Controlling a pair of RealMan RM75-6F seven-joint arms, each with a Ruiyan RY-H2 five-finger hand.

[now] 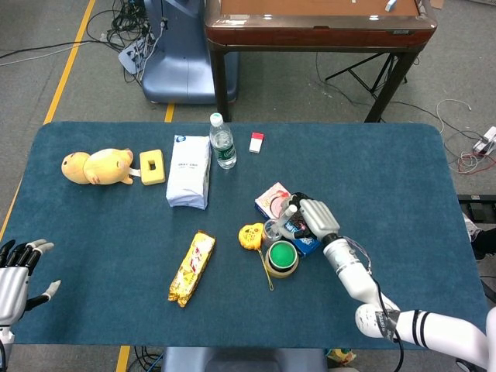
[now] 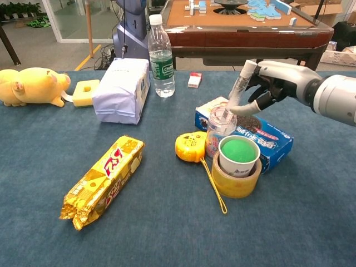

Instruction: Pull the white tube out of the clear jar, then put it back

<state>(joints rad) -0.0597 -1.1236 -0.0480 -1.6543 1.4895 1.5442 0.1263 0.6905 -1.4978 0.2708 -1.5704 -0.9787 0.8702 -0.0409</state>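
The white tube [image 2: 238,88] stands tilted in the clear jar [image 2: 220,129], its lower end inside and its upper end leaning toward the right hand [image 2: 266,83]. That hand has its thumb against the tube's near side and its fingers curled round the far side — it looks closed on the tube, though how firm the hold is cannot be told from either view. The left hand [image 1: 17,267] rests with fingers apart at the bench [image 1: 108,232] corner, holding nothing.

The step in hand seems to be securing the tube for the pull. To do it well, draw along the tube's own lean rather than straight up, so the lower end does not lever against the jar mouth. The jar is hemmed in — the green-topped cup [image 2: 238,156] in its tape roll [image 2: 236,182] in front, the blue biscuit box [image 2: 266,137] behind, the yellow tape measure [image 2: 190,147] beside it — so a sideways tug could tip it into them.
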